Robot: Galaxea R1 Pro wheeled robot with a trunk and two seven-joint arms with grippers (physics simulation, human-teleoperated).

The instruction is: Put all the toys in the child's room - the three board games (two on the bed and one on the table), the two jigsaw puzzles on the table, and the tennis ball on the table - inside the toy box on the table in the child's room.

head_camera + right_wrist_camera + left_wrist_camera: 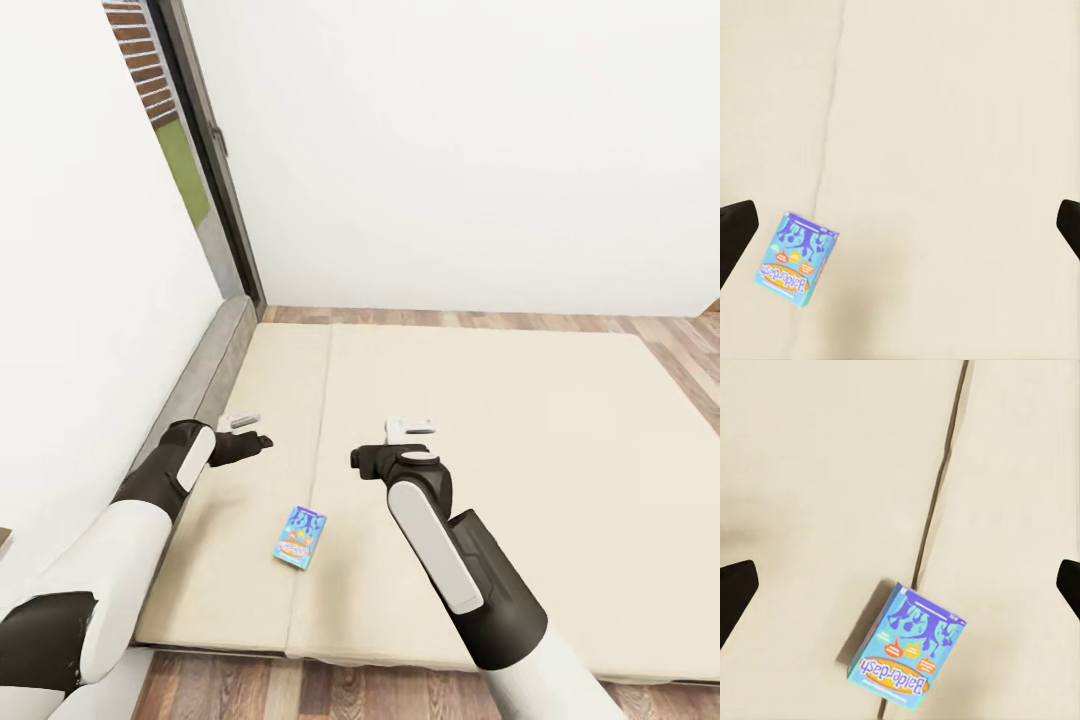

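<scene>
Blue game box (300, 537) lies on the bed (560, 440), lower centre; both grippers spread, empty.
Risk: box shoved along the seam if approached off-centre.

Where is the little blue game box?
In the head view, the blue game box lies flat on the bed, on top of its long seam, near the front edge, between the two arms.
</scene>
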